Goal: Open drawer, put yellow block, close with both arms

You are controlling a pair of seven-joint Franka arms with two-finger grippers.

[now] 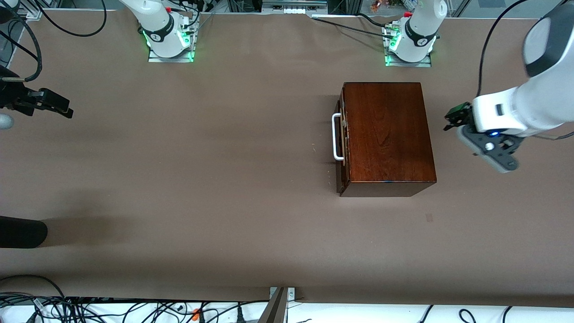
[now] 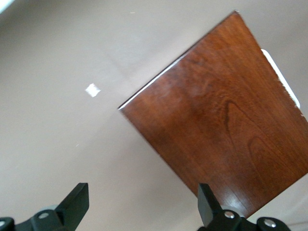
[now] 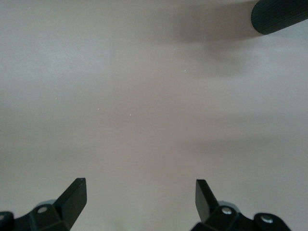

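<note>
front view: dark mahogany box [image 1: 388, 134] sits on the brown tabletop [image 1: 202, 179], toward the left arm's end, not far from the left arm's base [image 1: 410, 47]. drawer [image 1: 342, 139] shut flush in the box. drawer front faces the right arm's end of the table; white u-shaped handle [image 1: 336, 137] sticks out that way. box long axis runs from the robots' bases toward the front camera; handle bar runs along the same line. no yellow cube visible in any view.

left gripper [image 1: 453, 120] hangs over bare tabletop just beside the box, on the side away from the handle. not touching the box. left wrist view: fingers [image 2: 77, 202] spread wide, nothing between them; box top fills much of the frame, sliver of white handle at its edge. small pale mark [image 2: 92, 89] on the tabletop near the box.

right gripper [image 1: 56, 107] at the right arm's end of the table, well apart from the box, over bare tabletop. right wrist view: fingers [image 3: 74, 197] wide apart, empty. dark rounded object [image 3: 279, 17] lies at the frame edge; cannot tell what it is.
</note>
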